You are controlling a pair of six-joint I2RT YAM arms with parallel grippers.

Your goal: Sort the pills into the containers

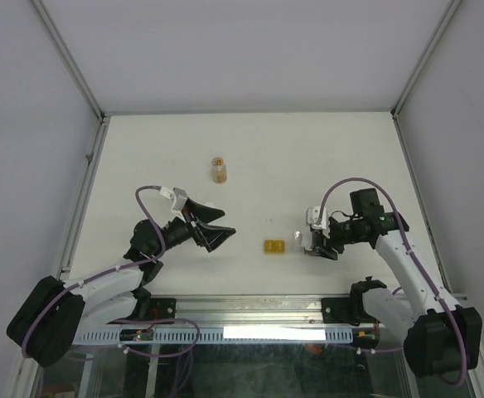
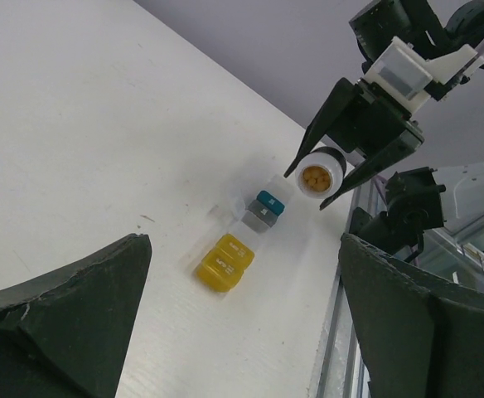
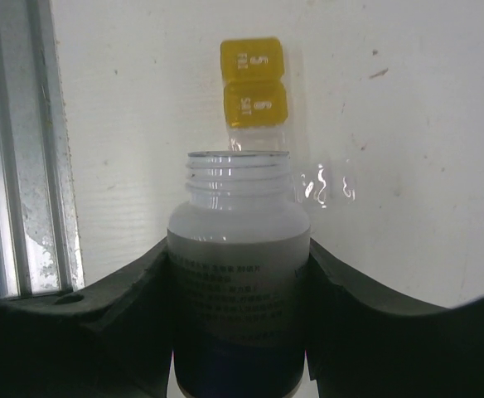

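Containers: yellow, teal and clear strip on the desk, just ahead of the right hand.
Right hand: clamped around an uncapped white pill bottle, orange pills at its mouth.
Left hand: spread wide, holding nothing, well apart from the strip.
Risk: we judge that too steep a tilt would dump pills in a rush. The mouth looks wider than any box, so strays could roll.
Desk: white, lightly scuffed, with an amber bottle beyond the left hand.
Room: pale walls, aluminium frame.
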